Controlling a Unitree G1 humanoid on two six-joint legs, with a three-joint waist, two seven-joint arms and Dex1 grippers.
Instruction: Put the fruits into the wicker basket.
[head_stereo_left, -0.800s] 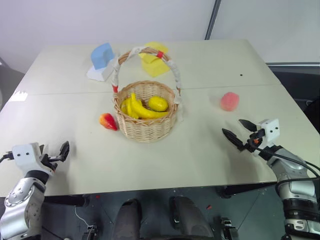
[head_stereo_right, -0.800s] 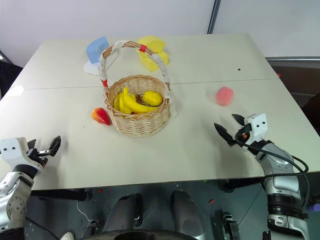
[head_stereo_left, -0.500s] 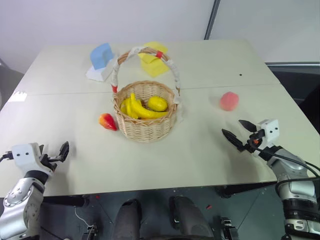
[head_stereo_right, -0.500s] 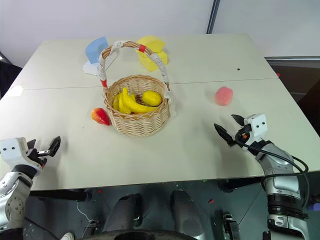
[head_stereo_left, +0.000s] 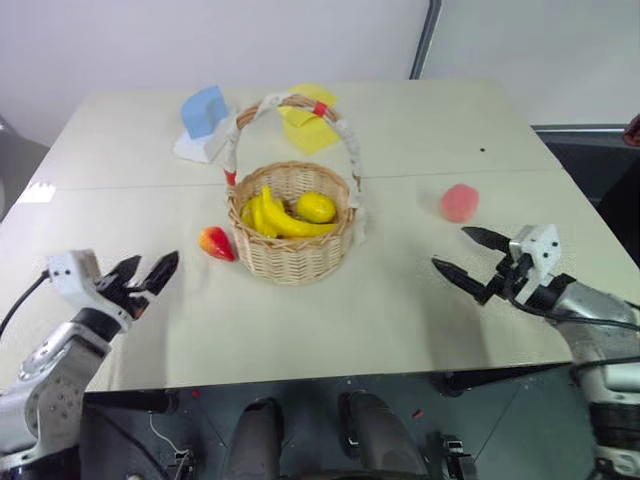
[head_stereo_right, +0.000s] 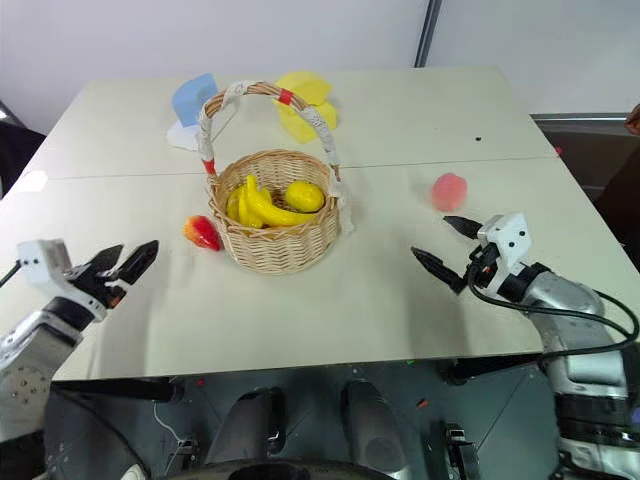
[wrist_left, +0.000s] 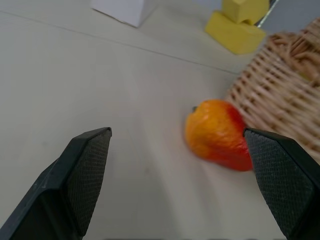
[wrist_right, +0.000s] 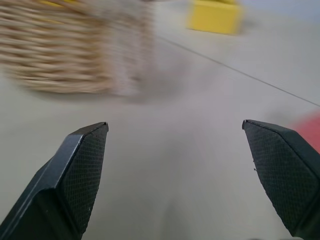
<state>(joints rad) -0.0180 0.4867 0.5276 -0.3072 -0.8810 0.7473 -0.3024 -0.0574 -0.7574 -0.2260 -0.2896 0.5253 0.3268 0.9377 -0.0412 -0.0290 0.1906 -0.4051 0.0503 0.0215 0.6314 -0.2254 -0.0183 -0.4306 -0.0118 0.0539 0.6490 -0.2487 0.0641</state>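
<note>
Woven tan wicker forms the wicker basket (head_stereo_left: 293, 235), which stands mid-surface and already contains yellow bananas (head_stereo_left: 270, 217) and a lemon-like piece (head_stereo_left: 316, 207); its arched handle (head_stereo_left: 290, 104) leaves the opening accessible from either side. The mango-like fruit (head_stereo_left: 215, 242) lies on the surface (head_stereo_left: 400, 310) just beside the basket wall on the robot's left. The peach-like fruit (head_stereo_left: 459, 202) lies well apart from the basket on the robot's right. Neither fruit is in the basket, so the task judges as not yet begun for these two items. The left claw (head_stereo_left: 145, 277) is released, empty and spread wide, aimed toward the mango-like fruit; the left wrist view frames that fruit between the fingers. The right claw (head_stereo_left: 470, 262) is likewise released and empty, near the peach-like fruit. Each claw is probably assigned the fruit on its own side. A blue block (head_stereo_left: 205, 112) and a yellow block (head_stereo_left: 309, 118) sit behind the basket.
</note>
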